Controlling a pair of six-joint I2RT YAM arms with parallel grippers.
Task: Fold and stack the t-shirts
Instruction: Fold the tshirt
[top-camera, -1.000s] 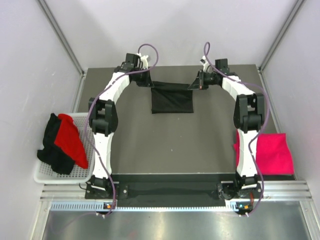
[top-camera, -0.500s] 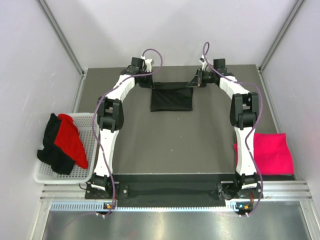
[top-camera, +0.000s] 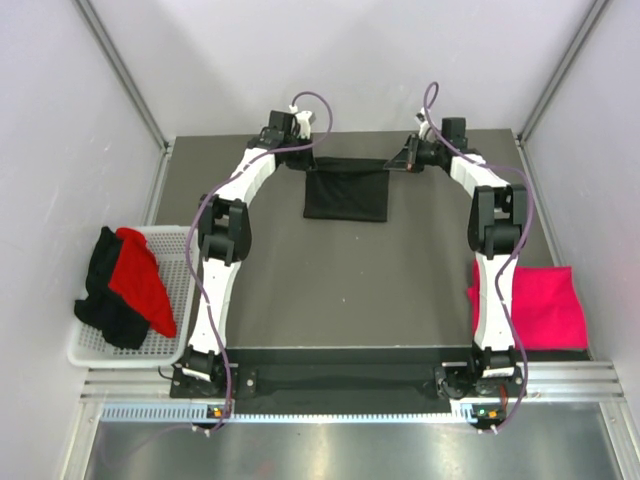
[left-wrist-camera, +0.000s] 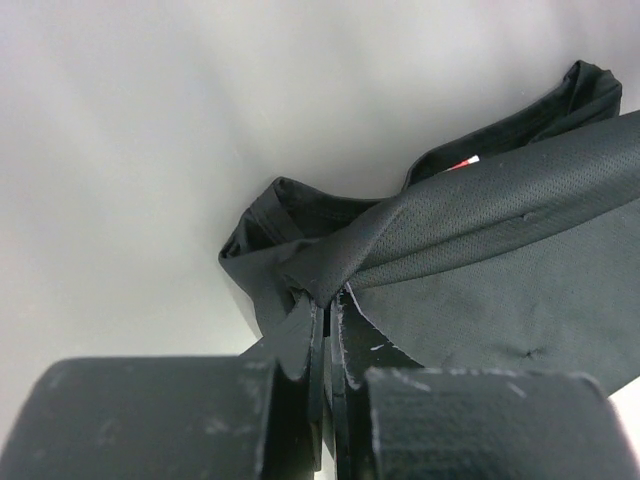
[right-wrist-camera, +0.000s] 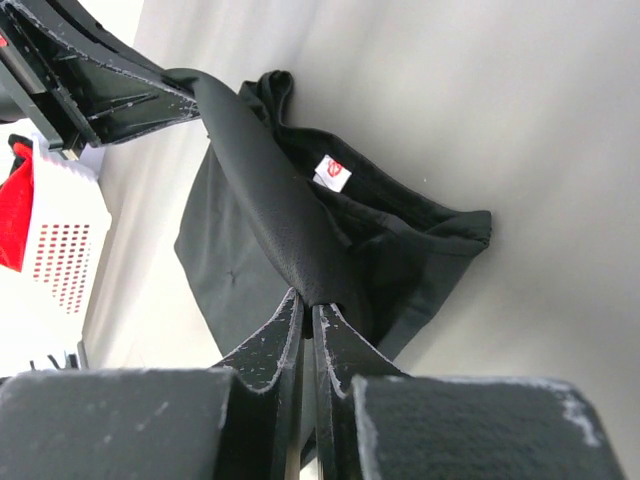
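Nearest to me, the pink t-shirt (top-camera: 535, 305) is lying flat on the right side of the counter (top-camera: 340, 290), just beside the right arm. At the left, the red t-shirt (top-camera: 140, 285) and a second black t-shirt (top-camera: 105, 300) are hanging over the white basket (top-camera: 165, 240). These are staying where they were a second ago.

The change is happening farther away. Both arms are reaching more toward the back of the counter than before, the left elbow is now closer to the centre, and the black t-shirt (top-camera: 346, 195) is sitting a little nearer to the back edge.

This t-shirt is lying as a folded rectangle at the far centre. Its upper edge is lifted and stretched into a tight band between the two tools, and a small white tag (right-wrist-camera: 333, 172) is showing inside it.

The left tool (left-wrist-camera: 322, 305) is pinching the left corner of this edge, its jaws almost fully together. The right tool (right-wrist-camera: 308, 305) is pinching the right corner in the same way. Both arms are stretching long and bending inward at the wrists, so the tools are facing each other.
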